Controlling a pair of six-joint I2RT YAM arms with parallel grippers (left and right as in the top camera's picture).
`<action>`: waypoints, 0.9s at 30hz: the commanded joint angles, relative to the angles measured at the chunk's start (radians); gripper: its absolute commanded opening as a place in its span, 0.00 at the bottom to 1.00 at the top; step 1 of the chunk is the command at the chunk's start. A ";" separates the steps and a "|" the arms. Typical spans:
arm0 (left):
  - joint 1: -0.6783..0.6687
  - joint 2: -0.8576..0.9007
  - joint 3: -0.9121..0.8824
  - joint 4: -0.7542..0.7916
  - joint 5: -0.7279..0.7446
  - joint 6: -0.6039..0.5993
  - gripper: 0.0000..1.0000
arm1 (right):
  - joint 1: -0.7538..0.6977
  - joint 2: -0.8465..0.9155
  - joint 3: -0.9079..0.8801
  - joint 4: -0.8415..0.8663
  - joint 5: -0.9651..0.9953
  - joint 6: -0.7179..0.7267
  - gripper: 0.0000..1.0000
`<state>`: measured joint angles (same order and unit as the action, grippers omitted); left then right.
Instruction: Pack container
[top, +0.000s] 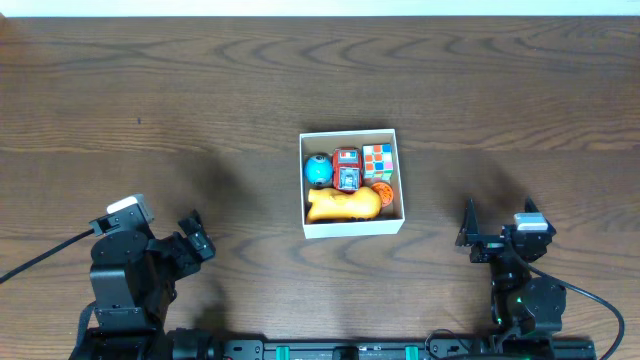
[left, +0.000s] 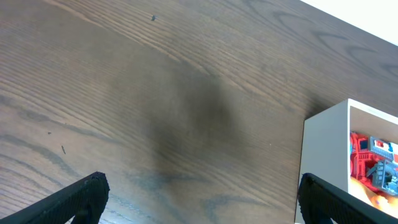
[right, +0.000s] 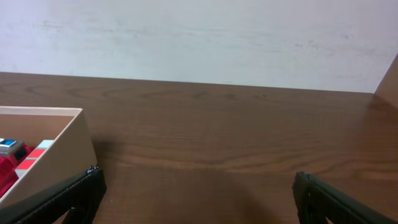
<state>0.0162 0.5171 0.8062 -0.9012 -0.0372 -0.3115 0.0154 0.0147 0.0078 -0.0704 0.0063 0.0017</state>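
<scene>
Judging packing done, we see toys (top: 346, 170) filling the container (top: 352, 228); left gripper (top: 196, 236) and right gripper (top: 467, 228) flank it, jaws apart, empty; no further pick seems needed.

We record a dark wood-grain worktop (top: 150, 80) bearing a small dark speck (top: 140, 121) towards its left side; we note a pale, faintly mottled wall (right: 199, 37) rising behind its far edge

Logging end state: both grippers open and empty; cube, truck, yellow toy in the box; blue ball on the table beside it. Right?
Not quite. The overhead view shows the blue ball inside the box too, left of the truck. The rest holds.
</scene>
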 joint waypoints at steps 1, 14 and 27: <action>0.000 0.000 -0.004 0.001 -0.005 -0.005 0.98 | 0.005 -0.010 -0.002 -0.004 -0.011 -0.018 0.99; 0.006 -0.053 -0.008 -0.056 -0.043 0.095 0.98 | 0.005 -0.010 -0.002 -0.004 -0.011 -0.018 0.99; 0.006 -0.464 -0.372 0.317 0.054 0.353 0.98 | 0.005 -0.010 -0.002 -0.004 -0.011 -0.018 0.99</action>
<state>0.0181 0.1074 0.5140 -0.6617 -0.0311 -0.0628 0.0154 0.0132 0.0078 -0.0700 0.0021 -0.0055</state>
